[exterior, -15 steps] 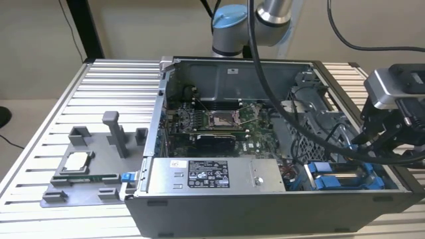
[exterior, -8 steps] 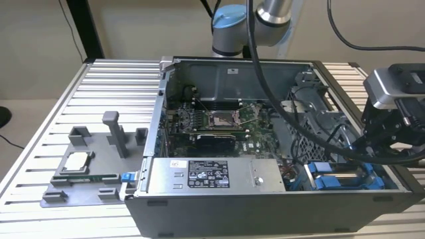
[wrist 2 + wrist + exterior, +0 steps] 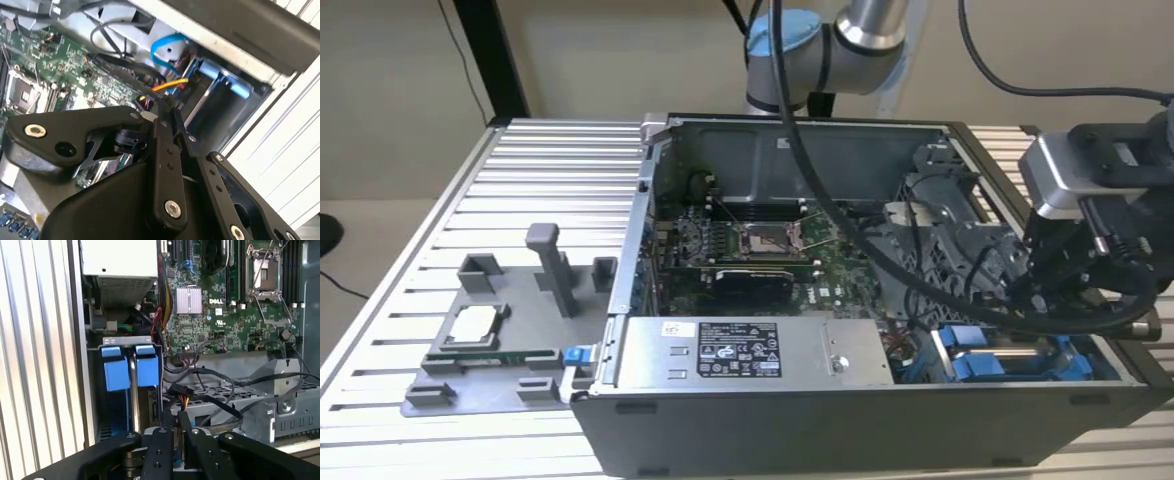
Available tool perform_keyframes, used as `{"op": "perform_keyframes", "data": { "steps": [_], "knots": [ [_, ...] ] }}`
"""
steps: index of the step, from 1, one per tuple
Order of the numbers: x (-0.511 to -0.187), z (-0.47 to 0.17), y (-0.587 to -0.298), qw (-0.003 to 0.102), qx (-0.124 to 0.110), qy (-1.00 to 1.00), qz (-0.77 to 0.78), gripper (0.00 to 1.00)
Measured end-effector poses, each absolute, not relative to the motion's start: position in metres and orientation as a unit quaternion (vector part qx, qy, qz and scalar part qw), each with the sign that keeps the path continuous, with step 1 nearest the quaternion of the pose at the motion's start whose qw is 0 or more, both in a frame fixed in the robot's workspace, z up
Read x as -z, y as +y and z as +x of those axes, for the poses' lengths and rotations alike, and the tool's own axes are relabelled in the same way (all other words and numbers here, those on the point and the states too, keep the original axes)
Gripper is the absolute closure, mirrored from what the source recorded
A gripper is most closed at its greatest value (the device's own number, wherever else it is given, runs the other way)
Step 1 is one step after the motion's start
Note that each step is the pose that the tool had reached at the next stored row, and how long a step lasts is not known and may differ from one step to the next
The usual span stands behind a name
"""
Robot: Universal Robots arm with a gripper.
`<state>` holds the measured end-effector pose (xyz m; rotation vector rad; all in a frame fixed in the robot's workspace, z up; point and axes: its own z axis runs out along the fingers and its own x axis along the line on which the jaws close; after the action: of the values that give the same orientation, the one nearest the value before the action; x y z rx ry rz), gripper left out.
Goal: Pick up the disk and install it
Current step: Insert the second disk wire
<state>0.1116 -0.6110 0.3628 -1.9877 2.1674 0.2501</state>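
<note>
With my jaws pressed together on nothing, close by the disk (image 3: 118, 371) standing in its bay at the near right corner of the case (image 3: 854, 430), I judge seating it needs a square, even push on its blue frame, clear of the loose cables (image 3: 210, 374).

In the first wrist view, the gripper (image 3: 175, 426) hangs over the open computer case, its two black fingers (image 3: 163, 440) pressed close together. Just beyond them, two bright blue bracket tabs (image 3: 130, 365) sit side by side in the drive bay (cables run beside it), with the green motherboard (image 3: 220, 315) farther off.
</note>
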Motion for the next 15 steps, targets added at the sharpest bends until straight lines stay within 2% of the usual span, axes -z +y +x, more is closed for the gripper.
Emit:
{"op": "perform_keyframes", "data": {
  "steps": [4,9,15],
  "knots": [
    [-0.361,0.098,-0.613,0.101,-0.079,0.730,-0.671,1.00],
    [-0.358,0.096,-0.613,0.122,-0.059,0.727,-0.673,1.00],
    [-0.351,0.093,-0.613,0.124,-0.054,0.726,-0.674,1.00]
  ]
}}
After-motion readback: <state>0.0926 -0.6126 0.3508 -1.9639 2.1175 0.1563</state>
